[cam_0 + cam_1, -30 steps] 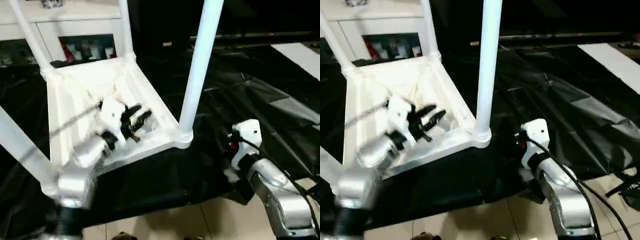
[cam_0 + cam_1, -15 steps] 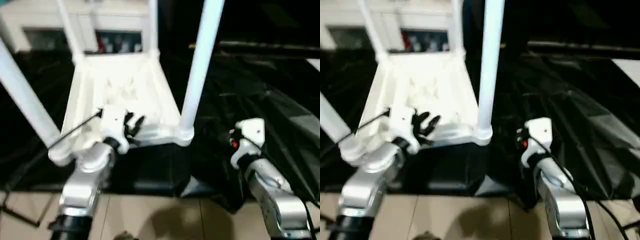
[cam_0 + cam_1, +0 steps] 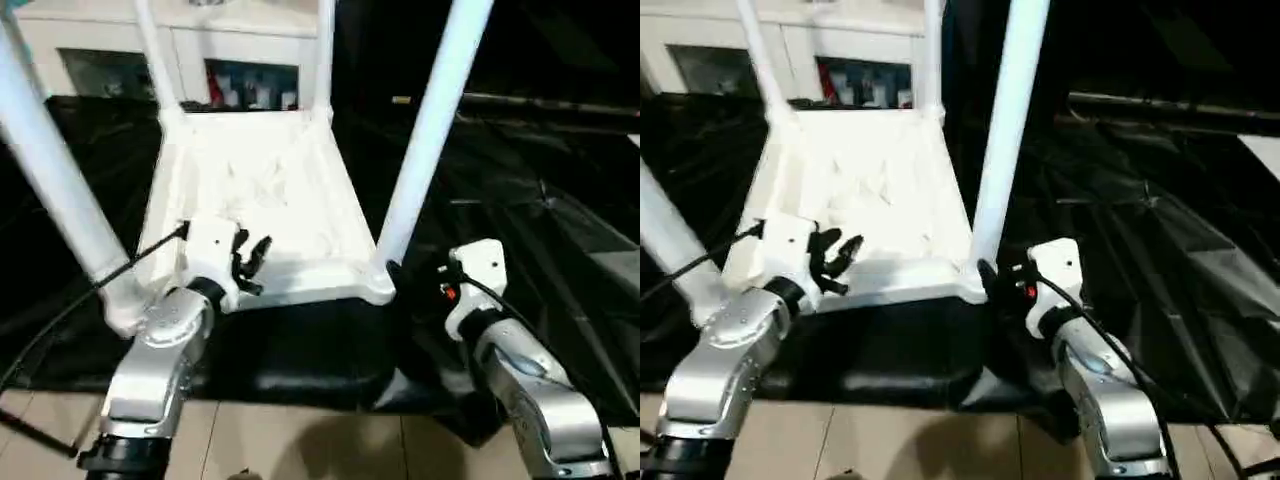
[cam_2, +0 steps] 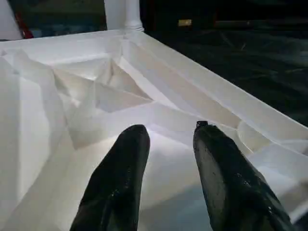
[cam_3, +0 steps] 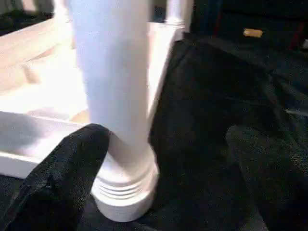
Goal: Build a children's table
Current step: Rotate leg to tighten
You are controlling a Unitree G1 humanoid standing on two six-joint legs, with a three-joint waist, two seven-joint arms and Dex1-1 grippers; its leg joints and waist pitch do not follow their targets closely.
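The white children's table (image 3: 260,200) lies upside down on a black sheet, ribbed underside up. All four tubular legs stand in its corner sockets. The near right leg (image 3: 425,150) and near left leg (image 3: 55,180) rise past the picture's top. My left gripper (image 3: 252,265) hovers open just above the table's near edge, its two black fingers (image 4: 120,163) apart over the ribs with nothing between them. My right gripper (image 3: 992,278) is open at the base of the near right leg (image 5: 113,72). One finger (image 5: 72,163) is beside the socket and the other is out over the sheet.
A white cabinet (image 3: 240,40) with glass-fronted shelves stands behind the table. The crumpled black sheet (image 3: 530,180) spreads to the right and ends near me at a tiled floor (image 3: 300,440). A black cable (image 3: 90,290) runs from my left wrist.
The head camera has shifted. My left gripper has drawn back from the middle of the underside to the table's near edge. My right gripper has moved in to the near right leg's base.
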